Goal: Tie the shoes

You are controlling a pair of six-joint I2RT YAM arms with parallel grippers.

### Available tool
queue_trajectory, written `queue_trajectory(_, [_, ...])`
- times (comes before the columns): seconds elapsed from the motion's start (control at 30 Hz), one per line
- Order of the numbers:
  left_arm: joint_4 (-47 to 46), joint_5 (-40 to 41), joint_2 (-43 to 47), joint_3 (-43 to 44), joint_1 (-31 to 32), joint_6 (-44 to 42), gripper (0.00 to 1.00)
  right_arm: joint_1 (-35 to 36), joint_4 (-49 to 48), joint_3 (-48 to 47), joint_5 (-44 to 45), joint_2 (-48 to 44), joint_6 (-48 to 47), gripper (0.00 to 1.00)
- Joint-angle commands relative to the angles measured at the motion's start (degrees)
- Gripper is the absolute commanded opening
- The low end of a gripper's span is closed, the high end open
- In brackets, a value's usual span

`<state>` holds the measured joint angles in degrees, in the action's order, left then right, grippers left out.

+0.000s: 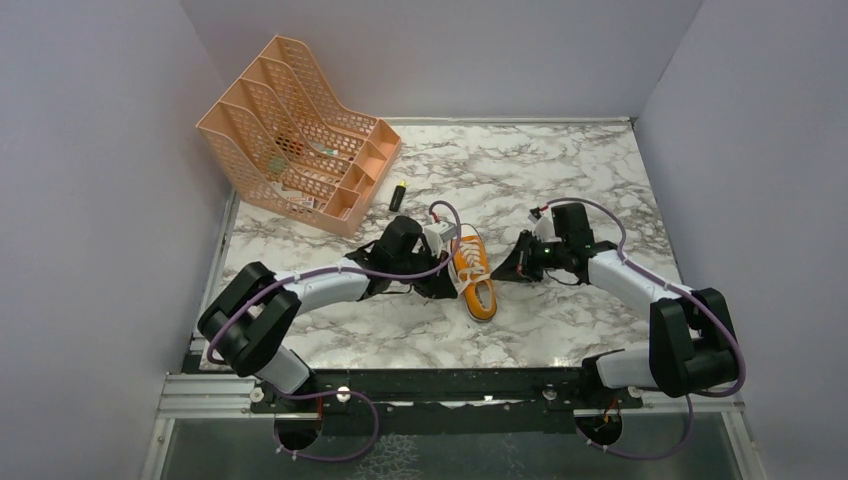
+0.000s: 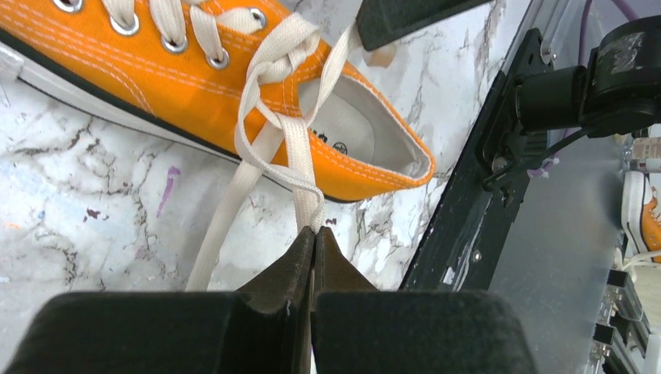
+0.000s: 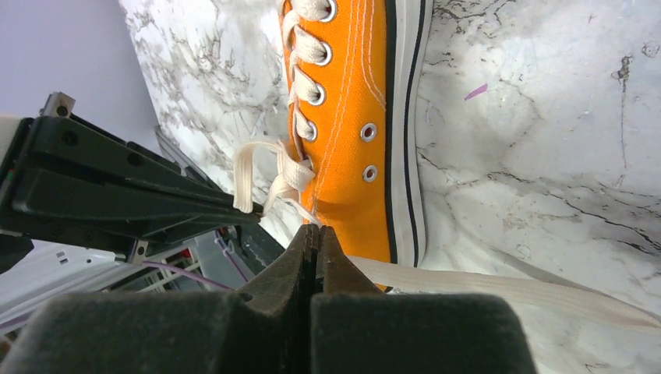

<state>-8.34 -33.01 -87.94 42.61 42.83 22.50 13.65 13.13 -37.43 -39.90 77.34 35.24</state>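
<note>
Shoe: an orange shoe [image 1: 474, 275] lies on its sole at the middle of the tabletop [image 1: 560, 170], between the two arms, with its heel opening toward the near edge.
Laces: the white laces [image 2: 288, 140] cross over each other just above the top eyelets. One strand runs left and one runs right, and a loose tail lies flat on the marble.
Left end effector: the left end effector [image 2: 315, 234] is just left of the shoe, low over the tabletop. Its fingers are pressed together and pinch a doubled strand of the laces at the tips.
Right end effector: the right end effector [image 3: 312, 234] is just right of the shoe. Its fingers are closed with no gap, and a strand from the crossing is caught at the tips.
Organizer: a peach mesh organizer [image 1: 300, 140] stands at the far left.
Marker: a small black-and-yellow item, perhaps a marker [image 1: 398, 195], lies just right of the organizer, well apart from the shoe.
</note>
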Motion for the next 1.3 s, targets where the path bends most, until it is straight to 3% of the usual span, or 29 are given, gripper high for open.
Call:
queue_trajectory(0.0, [2.8,-0.2,2.9,-1.2,0.5,-3.5,0.02,0.3,-2.5,-0.9,0.0,0.7,0.6,0.01])
queue_trajectory(0.07, [6.4,0.4,3.9,-0.6,0.6,-5.1,0.11,0.4,-1.8,-1.4,-0.2,0.8,-0.4,0.01])
queue_trajectory(0.23, [18.9,8.0,12.2,0.8,0.5,-8.3,0.44,0.3,-0.6,-2.2,-2.1,1.6,-3.0,0.0])
queue_trajectory(0.33, [25.5,12.4,17.0,2.5,0.4,-9.1,0.52,0.5,0.1,-2.4,-2.6,2.0,-4.3,0.01])
queue_trajectory(0.43, [27.1,14.8,18.4,4.5,0.2,-9.7,0.54,0.5,2.3,-3.6,-2.3,2.5,-6.3,0.01])
queue_trajectory(0.53, [20.1,14.0,13.3,7.7,0.2,-12.9,0.55,0.5,3.0,-3.9,-2.7,2.2,-7.0,0.01])
queue_trajectory(0.73, [19.4,3.1,-8.6,25.3,0.1,-20.8,0.34,0.5,2.5,-3.0,-3.7,2.0,-7.2,0.01])
queue_trajectory(0.93, [18.4,1.2,-15.0,29.1,0.2,-25.0,0.28,0.5,2.5,-2.7,-3.6,2.0,-7.8,0.01])
queue_trajectory(1.27, [15.8,-0.8,-17.6,28.3,1.0,-24.4,0.36,0.5,2.3,-1.4,-3.6,0.8,-7.0,0.01])
